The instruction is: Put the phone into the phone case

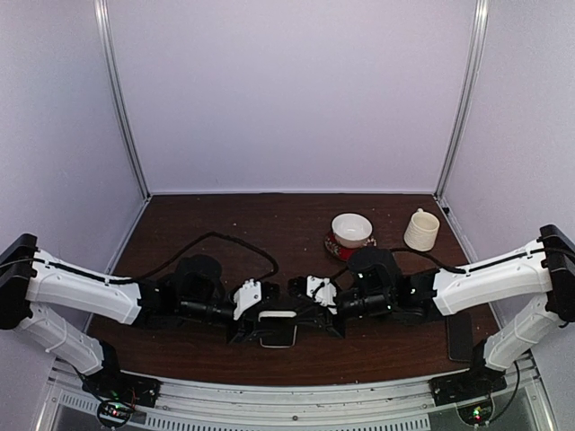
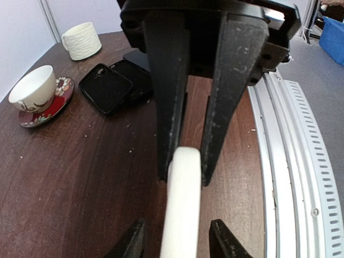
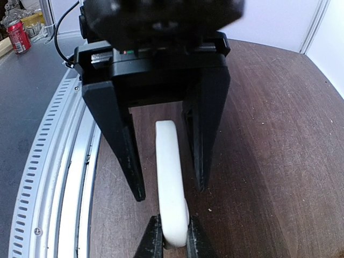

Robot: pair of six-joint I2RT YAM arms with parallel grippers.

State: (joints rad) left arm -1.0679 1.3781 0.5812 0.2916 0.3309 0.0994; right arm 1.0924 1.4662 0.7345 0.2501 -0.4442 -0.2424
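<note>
The right pincer (image 3: pixel 172 239) pinches one end of the white phone (image 3: pixel 171 177) low over the desk (image 3: pixel 269 161), while the left pincer (image 2: pixel 178 240) stands open, jaws astride the other end.

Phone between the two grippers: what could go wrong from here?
1. Only the right gripper pinches the phone, at one end; the left gripper stands open around the other end. The phone may pivot or slip out.
2. The black phone cases lie loose on the table, touching one another. Pressing the phone into one could push both away.
</note>
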